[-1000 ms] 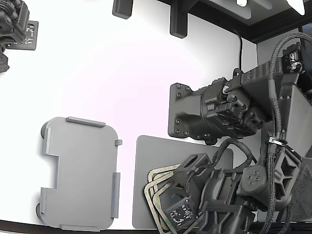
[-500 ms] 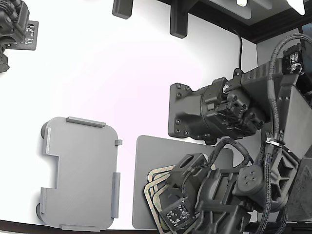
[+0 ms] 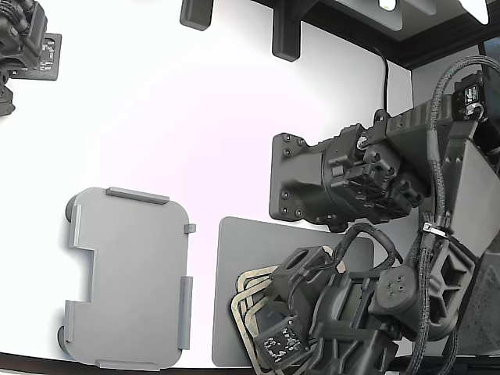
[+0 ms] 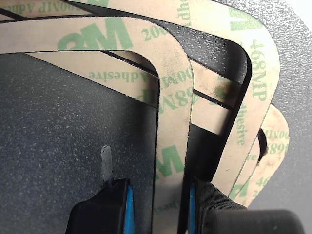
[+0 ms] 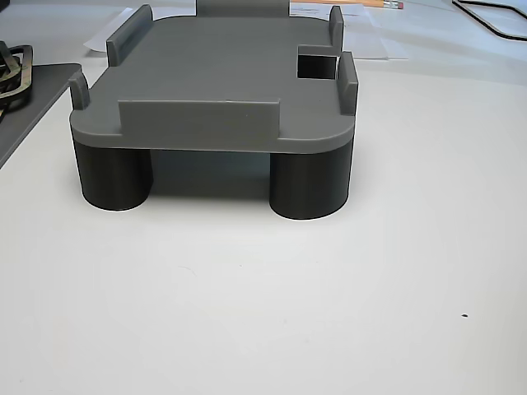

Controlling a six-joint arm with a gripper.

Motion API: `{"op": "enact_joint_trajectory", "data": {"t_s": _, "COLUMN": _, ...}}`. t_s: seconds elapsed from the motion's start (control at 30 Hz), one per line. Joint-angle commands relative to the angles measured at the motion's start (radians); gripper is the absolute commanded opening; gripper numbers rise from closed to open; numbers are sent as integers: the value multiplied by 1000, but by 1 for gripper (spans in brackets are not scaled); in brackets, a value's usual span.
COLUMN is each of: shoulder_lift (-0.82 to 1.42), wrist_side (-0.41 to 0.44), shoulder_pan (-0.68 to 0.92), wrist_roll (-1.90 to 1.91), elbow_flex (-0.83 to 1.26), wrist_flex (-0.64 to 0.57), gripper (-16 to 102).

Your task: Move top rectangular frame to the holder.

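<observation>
Several beige-tan frames printed with green lettering lie fanned in a stack on the dark grey pad (image 3: 234, 258). The top rectangular frame (image 4: 168, 97) is uppermost in the wrist view; in the exterior view the stack (image 3: 248, 312) shows at the bottom, half under my arm. My gripper (image 4: 158, 204) is open, low over the stack, with one blue-padded finger on each side of the top frame's side strip. The holder (image 3: 129, 273), a light grey plate with edge tabs and a stepped notch, stands bare at the exterior view's left, and the other view shows it (image 5: 222, 74) on round feet.
A black motor block (image 3: 312, 180) and cables sit just behind the pad. Another arm (image 3: 23, 39) is at the far left corner, and black brackets (image 3: 285, 35) stand at the back. The table's front edge runs just below the holder and pad.
My arm has shifted slightly toward the exterior view's lower left, closer down over the frame stack. The holder and frames have not moved.
</observation>
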Motion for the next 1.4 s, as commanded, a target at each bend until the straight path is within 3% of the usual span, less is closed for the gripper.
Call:
{"op": "enact_joint_trajectory", "data": {"t_s": 0.0, "shoulder_lift": 15, "wrist_side": -3, "shoulder_pan": -20, "wrist_roll": 2, "elbow_flex": -14, "wrist_flex": 2, "gripper": 44}}
{"op": "enact_joint_trajectory", "data": {"t_s": 0.23, "shoulder_lift": 12, "wrist_side": -6, "shoulder_pan": -25, "wrist_roll": -2, "elbow_flex": -11, "wrist_flex": 5, "gripper": 36}}
{"op": "enact_joint_trajectory", "data": {"t_s": 0.43, "shoulder_lift": 14, "wrist_side": 0, "shoulder_pan": -37, "wrist_roll": 0, "elbow_flex": -32, "wrist_flex": 37, "gripper": -11}}
{"op": "enact_joint_trajectory", "data": {"t_s": 0.7, "shoulder_lift": 46, "wrist_side": 23, "shoulder_pan": -89, "wrist_roll": 98, "elbow_flex": -143, "wrist_flex": 121, "gripper": -11}}
{"op": "enact_joint_trajectory", "data": {"t_s": 0.8, "shoulder_lift": 66, "wrist_side": 54, "shoulder_pan": -103, "wrist_roll": 273, "elbow_flex": -192, "wrist_flex": 117, "gripper": -11}}
{"op": "enact_joint_trajectory", "data": {"t_s": 0.9, "shoulder_lift": 38, "wrist_side": 138, "shoulder_pan": -126, "wrist_roll": 434, "elbow_flex": -253, "wrist_flex": 127, "gripper": -11}}
{"op": "enact_joint_trajectory", "data": {"t_s": 1.1, "shoulder_lift": -3, "wrist_side": 121, "shoulder_pan": -245, "wrist_roll": 778, "elbow_flex": -365, "wrist_flex": 112, "gripper": -12}}
{"op": "enact_joint_trajectory", "data": {"t_s": 1.37, "shoulder_lift": -95, "wrist_side": 140, "shoulder_pan": -377, "wrist_roll": 1209, "elbow_flex": -581, "wrist_flex": 267, "gripper": -12}}
